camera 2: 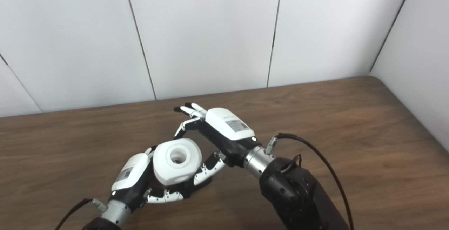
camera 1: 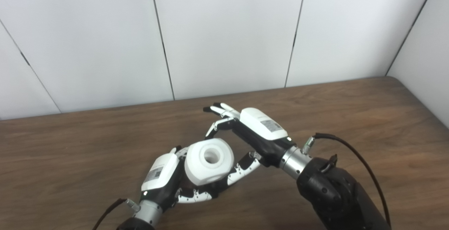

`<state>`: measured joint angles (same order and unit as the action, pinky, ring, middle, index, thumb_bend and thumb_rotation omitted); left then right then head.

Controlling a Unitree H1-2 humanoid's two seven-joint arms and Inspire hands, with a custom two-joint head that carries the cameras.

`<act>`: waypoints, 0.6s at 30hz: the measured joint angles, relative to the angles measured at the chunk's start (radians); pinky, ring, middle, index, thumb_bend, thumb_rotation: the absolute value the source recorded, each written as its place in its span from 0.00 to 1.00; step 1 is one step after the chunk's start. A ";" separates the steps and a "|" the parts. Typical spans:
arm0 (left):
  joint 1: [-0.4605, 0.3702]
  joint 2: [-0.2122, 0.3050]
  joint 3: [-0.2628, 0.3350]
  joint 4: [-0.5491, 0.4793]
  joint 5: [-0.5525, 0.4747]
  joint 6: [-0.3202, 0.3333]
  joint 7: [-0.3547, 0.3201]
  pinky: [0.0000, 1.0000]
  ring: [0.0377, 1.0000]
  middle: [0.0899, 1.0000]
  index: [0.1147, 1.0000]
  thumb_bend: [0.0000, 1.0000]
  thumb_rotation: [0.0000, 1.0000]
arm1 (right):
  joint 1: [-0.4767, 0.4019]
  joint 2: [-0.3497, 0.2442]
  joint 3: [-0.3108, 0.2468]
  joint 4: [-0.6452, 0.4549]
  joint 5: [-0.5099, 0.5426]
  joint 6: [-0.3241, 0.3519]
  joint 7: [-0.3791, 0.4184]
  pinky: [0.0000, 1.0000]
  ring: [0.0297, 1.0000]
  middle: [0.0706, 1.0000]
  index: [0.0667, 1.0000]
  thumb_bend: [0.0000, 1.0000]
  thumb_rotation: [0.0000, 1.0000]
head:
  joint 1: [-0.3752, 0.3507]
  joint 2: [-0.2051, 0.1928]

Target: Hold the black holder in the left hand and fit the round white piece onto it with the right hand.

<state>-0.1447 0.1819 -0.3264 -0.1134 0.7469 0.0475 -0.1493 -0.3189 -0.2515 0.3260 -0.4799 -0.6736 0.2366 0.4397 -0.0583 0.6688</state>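
Above the table, the left hand grips the round white piece — rigid, smooth, probably light, best held by its rim — while the right hand has its thumb and forefinger around it

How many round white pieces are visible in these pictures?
1. The round white piece sits in the left hand, above the table, with the right hand's thumb and forefinger around it. Others may be hidden behind the hands.
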 measured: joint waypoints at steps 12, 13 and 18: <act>0.004 -0.003 0.000 -0.005 0.004 0.003 -0.001 1.00 0.91 0.92 0.42 0.51 0.05 | 0.052 -0.002 0.015 0.036 -0.036 -0.008 0.000 0.93 1.00 0.96 0.44 0.50 0.15 | -0.017 0.005; 0.004 -0.004 0.000 -0.005 0.004 0.003 -0.001 1.00 0.91 0.92 0.42 0.51 0.05 | 0.051 -0.003 0.015 0.036 -0.037 -0.008 0.000 0.93 1.00 0.96 0.44 0.50 0.14 | -0.015 0.005; 0.010 -0.007 0.000 -0.007 0.005 0.006 -0.001 1.00 0.91 0.92 0.42 0.51 0.05 | 0.051 -0.005 0.014 0.033 -0.043 -0.008 0.007 0.93 1.00 0.96 0.44 0.50 0.14 | -0.029 0.008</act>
<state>-0.1349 0.1752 -0.3267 -0.1209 0.7514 0.0538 -0.1501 -0.2676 -0.2561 0.3396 -0.4472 -0.7163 0.2290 0.4465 -0.0873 0.6765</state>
